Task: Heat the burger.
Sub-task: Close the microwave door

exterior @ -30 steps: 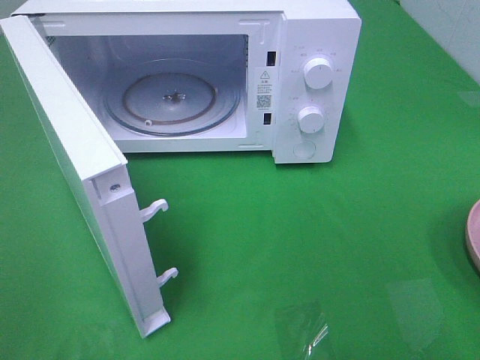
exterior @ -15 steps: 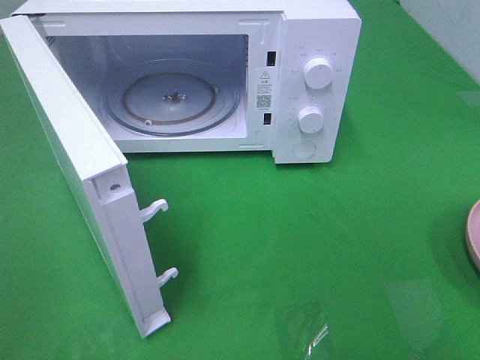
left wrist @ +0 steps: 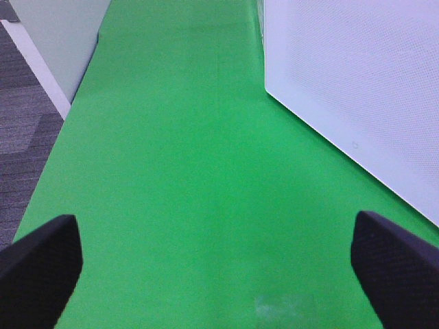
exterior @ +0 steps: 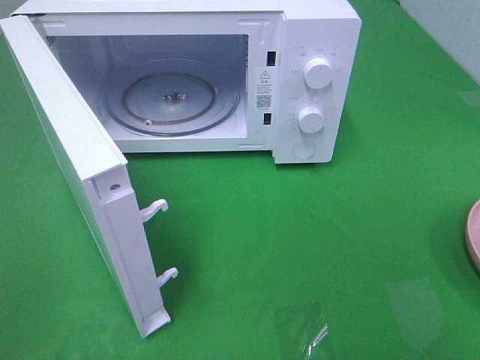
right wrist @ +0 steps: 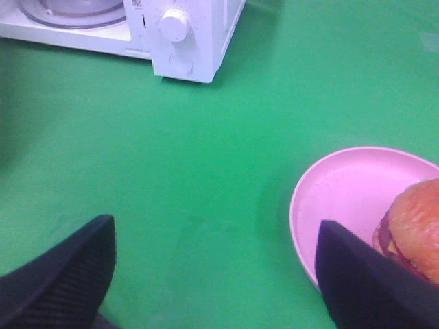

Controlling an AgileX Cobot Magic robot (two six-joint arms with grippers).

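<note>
Standing open-doored on the green surface [exterior: 360, 225]: microwave [exterior: 315, 45]. Sitting upright on plate [right wrist: 336, 199], well right of microwave: burger [right wrist: 415, 223]. Gaping empty: left pincer [left wrist: 219, 274], right pincer [right wrist: 212, 274].

White microwave [exterior: 315, 45] at the back of the green-covered desk [exterior: 300, 247], door [exterior: 75, 150] swung wide open toward the left, two white latch hooks [exterior: 154, 210] projecting from its free edge. Glass turntable [exterior: 172, 101] lying flat in the cavity, two round white knobs [exterior: 319, 75] stacked one above the other on the control panel with a round button [exterior: 304, 150] below them, warning label [exterior: 264, 79] on the frame strip beside the cavity. Shallow pink plate [right wrist: 343, 199] near the right edge of the desk, well apart from the microwave; grey carpeted floor [left wrist: 20, 137] beyond the desk edge in the left wrist view.
</note>
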